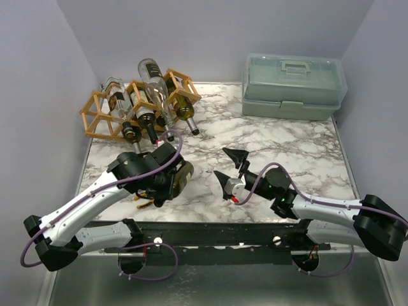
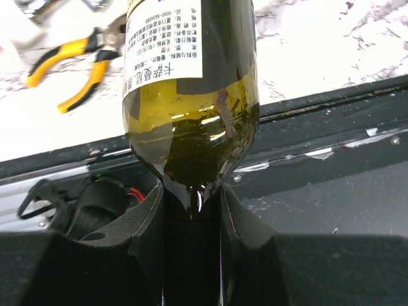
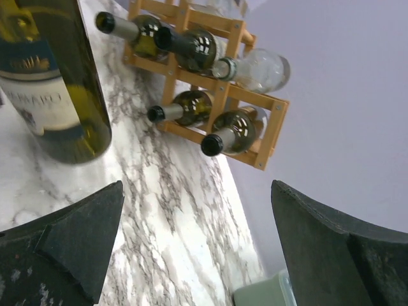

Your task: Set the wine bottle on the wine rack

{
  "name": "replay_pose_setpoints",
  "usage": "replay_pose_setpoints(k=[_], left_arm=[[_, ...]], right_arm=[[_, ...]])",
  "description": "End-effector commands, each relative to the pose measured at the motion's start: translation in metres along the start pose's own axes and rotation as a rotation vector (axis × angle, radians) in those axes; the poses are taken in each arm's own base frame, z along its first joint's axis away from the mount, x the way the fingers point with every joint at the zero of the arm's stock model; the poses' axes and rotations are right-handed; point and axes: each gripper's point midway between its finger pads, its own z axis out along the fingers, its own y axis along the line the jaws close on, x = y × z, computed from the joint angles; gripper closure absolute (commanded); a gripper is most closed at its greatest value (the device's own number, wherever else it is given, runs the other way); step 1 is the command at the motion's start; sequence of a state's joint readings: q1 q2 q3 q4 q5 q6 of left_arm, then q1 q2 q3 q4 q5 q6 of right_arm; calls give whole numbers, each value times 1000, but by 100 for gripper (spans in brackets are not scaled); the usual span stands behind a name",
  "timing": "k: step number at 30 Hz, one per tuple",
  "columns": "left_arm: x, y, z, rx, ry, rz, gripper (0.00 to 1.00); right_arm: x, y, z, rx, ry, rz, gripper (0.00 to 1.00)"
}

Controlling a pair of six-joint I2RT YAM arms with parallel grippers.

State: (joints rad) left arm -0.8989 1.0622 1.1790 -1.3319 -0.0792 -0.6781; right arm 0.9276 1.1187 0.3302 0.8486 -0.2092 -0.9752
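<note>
A dark green wine bottle [image 2: 191,121] with a white label is held by its neck between the fingers of my left gripper [image 2: 191,199]. From above, the bottle [image 1: 183,173] shows at the left gripper [image 1: 169,176], near the table's front left. The wooden wine rack [image 1: 102,118] stands at the back left with several bottles lying in its cells. The right wrist view shows that rack [image 3: 271,121] too, with the held bottle [image 3: 60,83] at its left edge. My right gripper [image 1: 223,164] hangs open and empty over the marble, just right of the bottle, jaws wide [image 3: 197,210].
A translucent green toolbox [image 1: 293,86] sits at the back right. Yellow-handled pliers [image 1: 145,203] lie by the front edge under the left arm, also seen as pliers [image 2: 70,70] from the left wrist. A black rail [image 1: 210,233] runs along the near edge.
</note>
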Motion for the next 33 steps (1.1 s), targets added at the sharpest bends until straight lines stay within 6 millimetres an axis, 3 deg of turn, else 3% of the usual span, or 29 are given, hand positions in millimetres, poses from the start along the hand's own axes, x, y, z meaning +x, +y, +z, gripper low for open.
replay_pose_setpoints(k=[1,7,11,24,30,33], left_arm=[[-22,33,-44,-117,-197,-90,100],[-28,67,-82,-260,-290,-155,100],[-30,80,-92,-314,-329,-191,100],[-38,86,-79,-412,-313,-204,100],[-28,87,-54,-431,-264,-218,100],[-27,88,-59,-433,-280,-264,100]], right_arm=[[12,-20,-4,126,64,20,0],[13,-20,-4,131,62,28,0],[12,-21,-4,139,57,27,0],[11,-24,-6,161,49,24,0],[14,-28,-5,212,49,63,0],[18,-30,-5,230,61,62,0]])
